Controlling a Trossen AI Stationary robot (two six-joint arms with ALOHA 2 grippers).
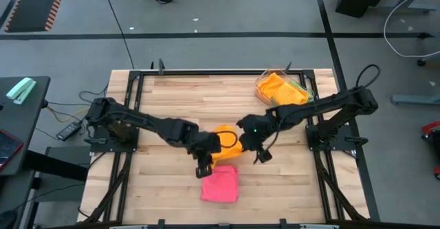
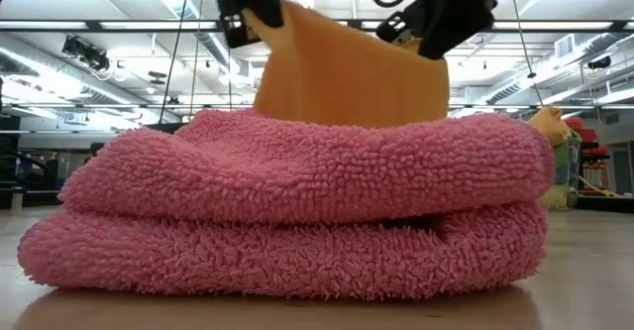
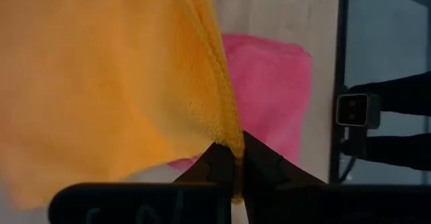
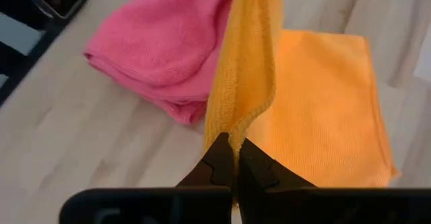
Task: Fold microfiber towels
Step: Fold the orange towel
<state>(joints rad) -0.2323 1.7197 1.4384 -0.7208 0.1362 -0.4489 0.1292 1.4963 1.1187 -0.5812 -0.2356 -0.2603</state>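
Observation:
An orange towel [image 1: 225, 146] is at the table's middle, with both grippers shut on it. My left gripper [image 1: 204, 164] is at its near left and my right gripper [image 1: 261, 153] at its near right. In the low view the held part [image 2: 347, 77] hangs as a sheet between the left gripper [image 2: 243, 18] and the right gripper [image 2: 436, 28]. Its other part [image 4: 323, 109] lies flat on the table. A folded pink towel [image 1: 220, 185] rests on the table just nearer, untouched. My left gripper pinches the orange towel's hemmed edge [image 3: 231, 133] between its two fingers, coming slanting down from the table's left. The cloth spreads away from the fingers, raised off the table. My right gripper pinches the towel's hemmed edge [image 4: 236, 133] at a gathered fold between its two fingers, slanting down from the right. The held edge rises off the table while the towel's lower layer [image 4: 337, 136] stays flat on the wood.
A clear tray [image 1: 306, 84] at the far right holds more towels, orange on top [image 1: 278, 88]. Black frame rails [image 1: 130, 119] run along the table's left and right sides. Bare wood lies to the left and right of the pink towel.

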